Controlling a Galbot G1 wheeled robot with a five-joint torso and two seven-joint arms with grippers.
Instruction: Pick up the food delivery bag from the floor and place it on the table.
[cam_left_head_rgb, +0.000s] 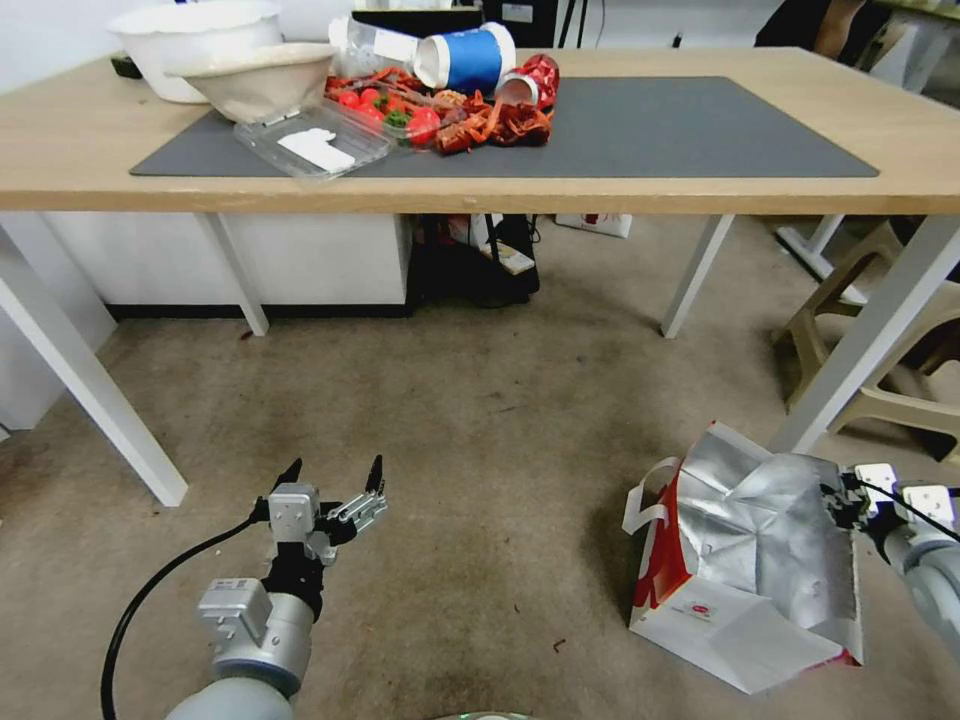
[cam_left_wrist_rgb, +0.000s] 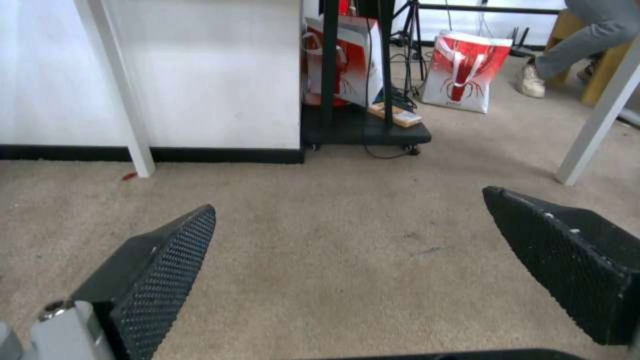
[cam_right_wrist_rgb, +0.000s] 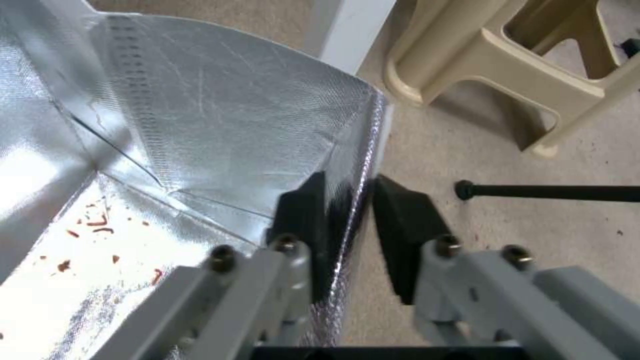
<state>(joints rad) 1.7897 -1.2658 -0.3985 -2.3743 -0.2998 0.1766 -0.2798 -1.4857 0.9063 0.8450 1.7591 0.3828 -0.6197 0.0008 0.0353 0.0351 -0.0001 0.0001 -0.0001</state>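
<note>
The food delivery bag (cam_left_head_rgb: 745, 570) sits on the floor (cam_left_head_rgb: 480, 450) at the robot's right, just beside a white leg of the surface (cam_left_head_rgb: 640, 195), tilted with its mouth open so the silver foil lining faces up and its red side panel and white handles face the middle of the room. A small round red logo shows on its white front panel.

The right claw (cam_left_head_rgb: 835, 500) is at the far right rim of the bag. In the right wrist view the right claw (cam_right_wrist_rgb: 350, 215) straddles the foil edge, one black pad inside the bag and the other outside, with a narrow gap left between the outer pad and the rim, so the pads are nearly together but I cannot tell whether they truly clamp the wall. Red crumbs lie on the foil bottom.

The left claw (cam_left_head_rgb: 335, 480) hovers low over bare floor at the robot's left, well apart from the bag, fingers spread wide and holding nothing.

On the surface above, a dark grey mat (cam_left_head_rgb: 650, 130) carries bowls, a clear tray and red food scraps
</note>
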